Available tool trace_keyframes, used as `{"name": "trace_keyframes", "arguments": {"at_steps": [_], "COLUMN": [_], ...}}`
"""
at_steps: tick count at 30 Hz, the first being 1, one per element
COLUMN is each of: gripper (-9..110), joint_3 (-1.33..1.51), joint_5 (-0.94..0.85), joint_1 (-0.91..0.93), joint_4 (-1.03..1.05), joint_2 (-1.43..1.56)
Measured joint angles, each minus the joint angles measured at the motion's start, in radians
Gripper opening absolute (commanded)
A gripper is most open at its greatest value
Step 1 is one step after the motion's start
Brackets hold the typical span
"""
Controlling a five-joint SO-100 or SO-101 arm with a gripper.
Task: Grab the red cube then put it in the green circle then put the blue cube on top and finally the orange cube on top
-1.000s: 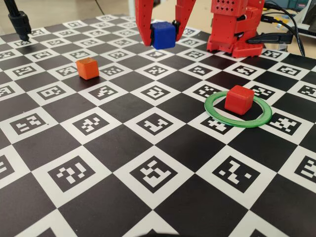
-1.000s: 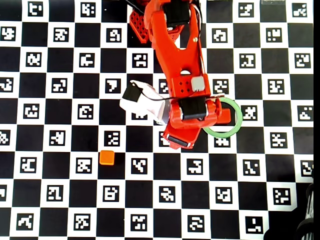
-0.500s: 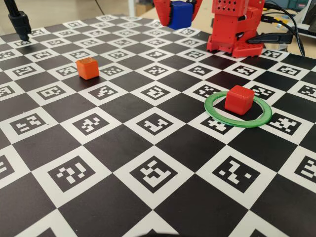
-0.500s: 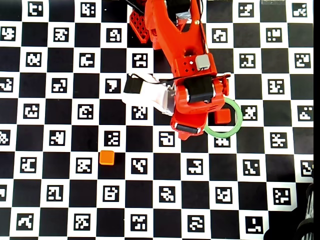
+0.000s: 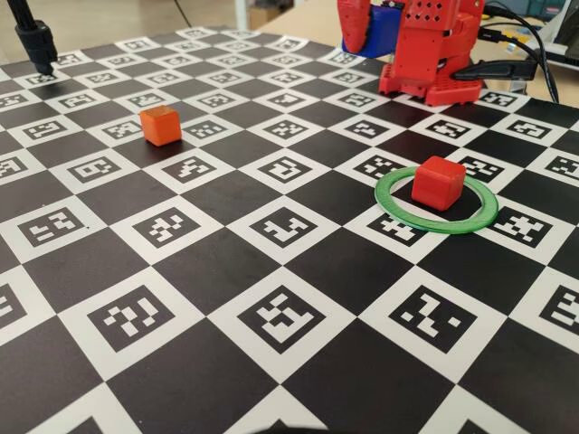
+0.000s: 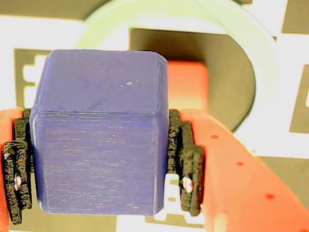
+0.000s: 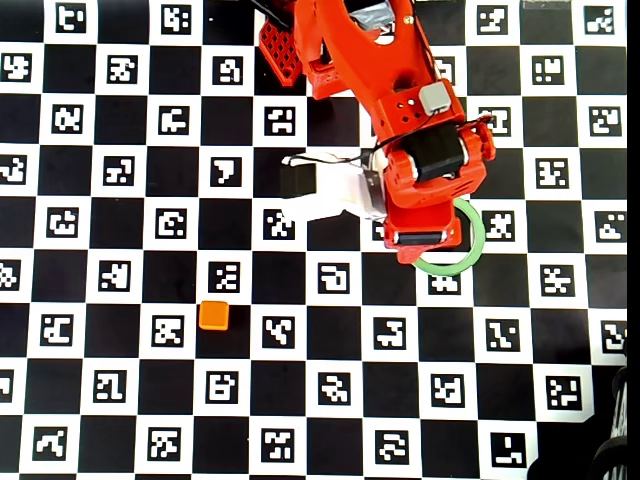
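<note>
While the pincer [image 6: 96, 159] grips the small deep-blue plastic cube [image 6: 99, 140] aloft, we centre it over the small matte red plastic cube [image 5: 439, 182] inside the thin green plastic ring [image 5: 436, 203] near the counter's [image 5: 226, 262] right edge in the fixed view, then lower squarely.

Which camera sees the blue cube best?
The wrist view: the blue cube fills it, squeezed between the gripper's black pads. The fixed view shows only a blue sliver at the top edge. In the overhead view the arm hides it.
</note>
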Motion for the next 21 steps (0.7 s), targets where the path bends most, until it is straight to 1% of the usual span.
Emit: {"name": "trace_keyframes", "arguments": {"at_steps": [6, 12, 21], "gripper": [11, 11, 11], "joint_3": [0.006, 0.078, 0.152], "joint_5": [0.029, 0.035, 0.038], "joint_1": [-0.058, -0.114, -0.127], "joint_4": [0.000, -0.046, -0.133], "joint_2": [0.000, 0.000, 0.000]}}
